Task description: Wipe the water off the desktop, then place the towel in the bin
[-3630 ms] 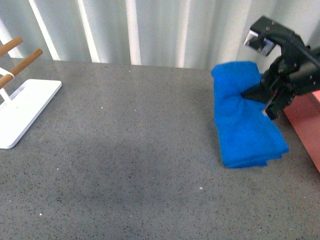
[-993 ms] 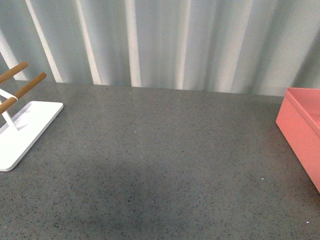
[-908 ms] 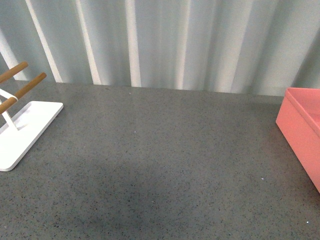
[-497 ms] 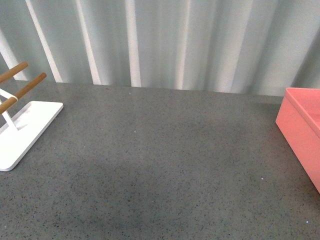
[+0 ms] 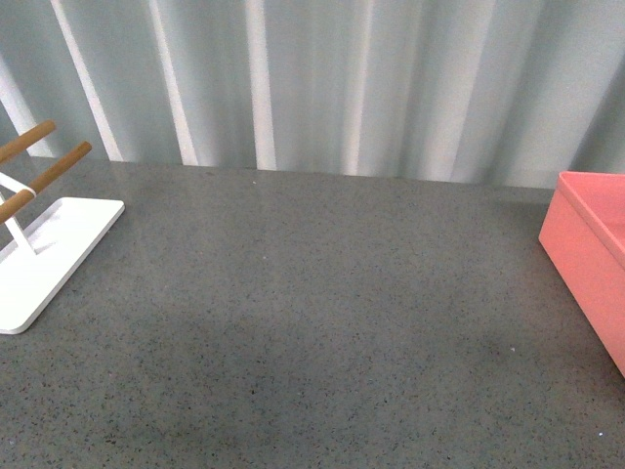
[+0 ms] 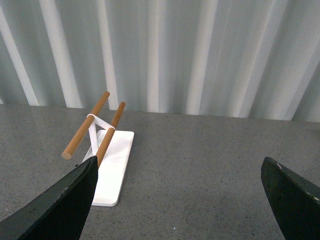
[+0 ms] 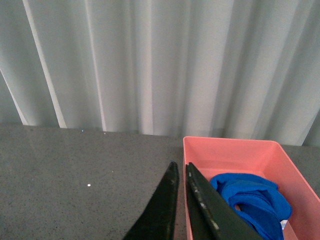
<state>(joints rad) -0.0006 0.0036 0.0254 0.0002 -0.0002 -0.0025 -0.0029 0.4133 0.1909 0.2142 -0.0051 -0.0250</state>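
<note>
A: Desktop (image 5: 322, 322) first, since it takes up most of your front view. You see a broad speckled grey slab with neither arm over it and no puddle you can pick out, which suggests the wiping is done.

B: And the bin?

A: The salmon-pink bin (image 7: 235, 150) stands on the slab's right side, only its left side and far left corner showing in your front view. It is open-topped and roomy, so a dropped cloth lands inside without much aiming. Your right wrist camera looks straight into it.

B: Then you can see the towel.

A: Yes. The blue towel (image 7: 252, 200) lies bunched on the bin floor, wholly inside the walls, which fits a cloth let fall there and not laid flat.

B: What about the rack on the left?

A: The white rack with wooden rods (image 6: 102, 150) stands well apart from the bin and plays no part in this job.

B: Fingers?

A: On the right gripper (image 7: 182, 205) the two black fingers sit nearly together with only a sliver between them, holding nothing. The left gripper (image 6: 180, 200) has its fingers spread wide, also empty.
</note>
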